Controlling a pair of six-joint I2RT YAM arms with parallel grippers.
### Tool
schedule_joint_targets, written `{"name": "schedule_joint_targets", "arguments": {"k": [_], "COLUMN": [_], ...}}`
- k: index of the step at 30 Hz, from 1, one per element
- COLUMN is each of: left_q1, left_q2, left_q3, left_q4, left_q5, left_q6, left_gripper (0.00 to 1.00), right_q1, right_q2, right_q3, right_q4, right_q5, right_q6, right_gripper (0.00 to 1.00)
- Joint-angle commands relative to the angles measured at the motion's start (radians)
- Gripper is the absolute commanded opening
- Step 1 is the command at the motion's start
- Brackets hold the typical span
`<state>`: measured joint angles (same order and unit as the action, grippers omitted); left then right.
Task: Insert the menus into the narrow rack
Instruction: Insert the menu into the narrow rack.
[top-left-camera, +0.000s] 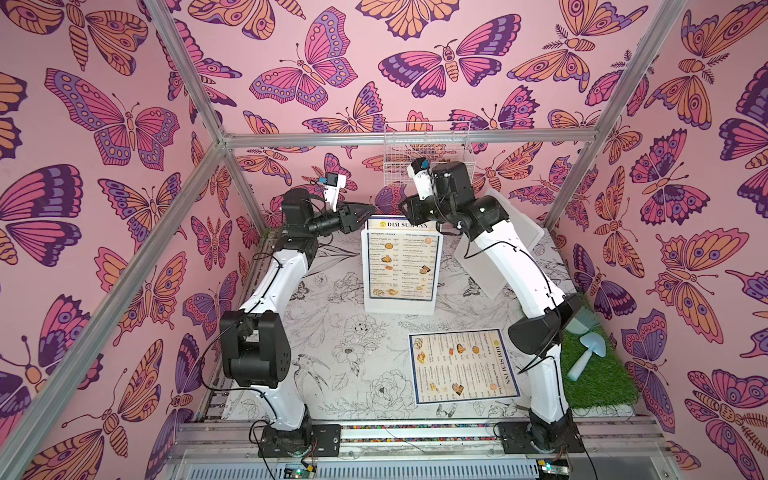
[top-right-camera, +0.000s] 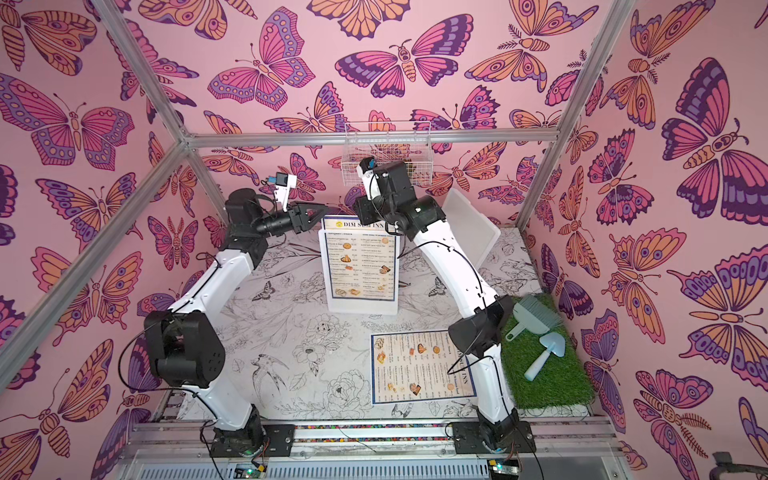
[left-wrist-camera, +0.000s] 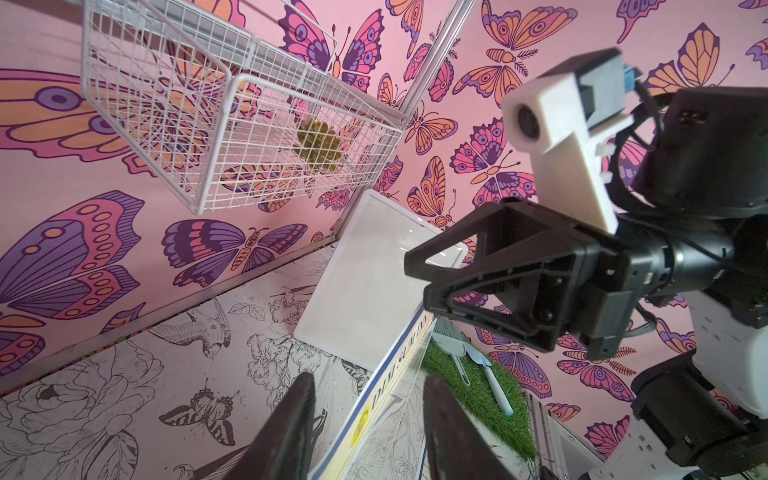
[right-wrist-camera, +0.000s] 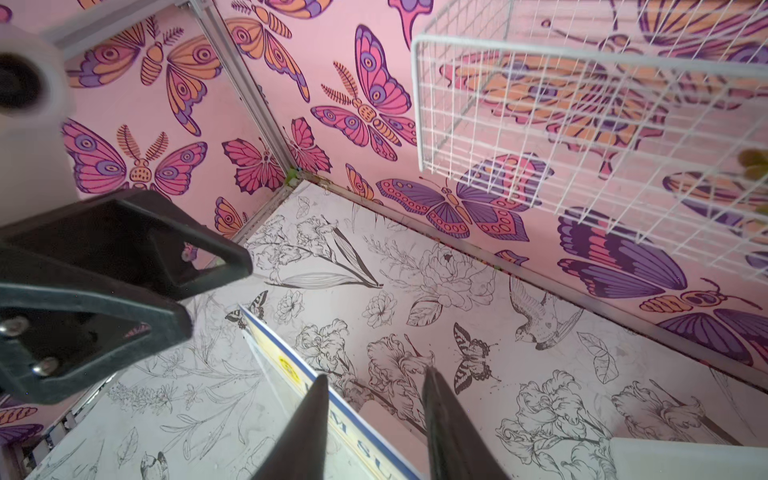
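One menu (top-left-camera: 401, 262) (top-right-camera: 360, 266) stands upright in the clear narrow rack (top-left-camera: 399, 307) (top-right-camera: 361, 306) at the back middle of the table. Its "DIM SUM INN" heading sticks out above the rack. My left gripper (top-left-camera: 368, 207) (left-wrist-camera: 370, 376) is at that menu's top left corner, open, with the top edge (left-wrist-camera: 374, 407) running between its fingers untouched. At the top right corner my right gripper (right-wrist-camera: 376, 374) (left-wrist-camera: 417, 278) is open too, astride the same edge (right-wrist-camera: 291, 370). The other menu (top-left-camera: 463, 368) (top-right-camera: 419, 365) lies flat near the front right.
A white wire basket (top-left-camera: 428, 153) hangs on the back wall above the rack, with a greenish object (left-wrist-camera: 318, 143) inside. A white tray (top-left-camera: 511, 249) leans at the back right. A green turf mat (top-left-camera: 598, 382) on the right carries a brush and a small trowel.
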<state>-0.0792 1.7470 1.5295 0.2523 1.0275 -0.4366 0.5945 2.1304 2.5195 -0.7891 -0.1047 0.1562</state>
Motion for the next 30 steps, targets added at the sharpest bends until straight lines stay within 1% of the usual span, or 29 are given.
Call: {"name": "schedule_joint_targets", "arguments": {"k": [1, 18, 24, 30], "left_q1": [-0.002, -0.002, -0.002, -0.005], "left_q2": [-0.026, -0.033, -0.040, -0.077], "left_q3": [-0.012, -0.029, -0.034, -0.071], "left_q4": [-0.017, -0.017, -0.024, -0.034], "left_q5": [-0.004, -0.009, -0.019, -0.069], "left_q6": [0.025, 0.029, 0.032, 0.037], "left_gripper": [0.45, 0.45, 0.45, 0.45], "right_q1": [0.008, 0.026, 0.028, 0.026], "right_q2": [0.002, -0.076, -0.074, -0.024], "right_q3": [-0.024, -0.171, -0.141, -0.079], "right_q4": [-0.021, 0.011, 0.017, -0.014], "right_q5": [-0.002, -0.019, -0.002, 0.028], "right_q6": [-0.009, -0.010, -0.022, -0.038], "right_gripper": [0.39, 0.39, 0.40, 0.40]}}
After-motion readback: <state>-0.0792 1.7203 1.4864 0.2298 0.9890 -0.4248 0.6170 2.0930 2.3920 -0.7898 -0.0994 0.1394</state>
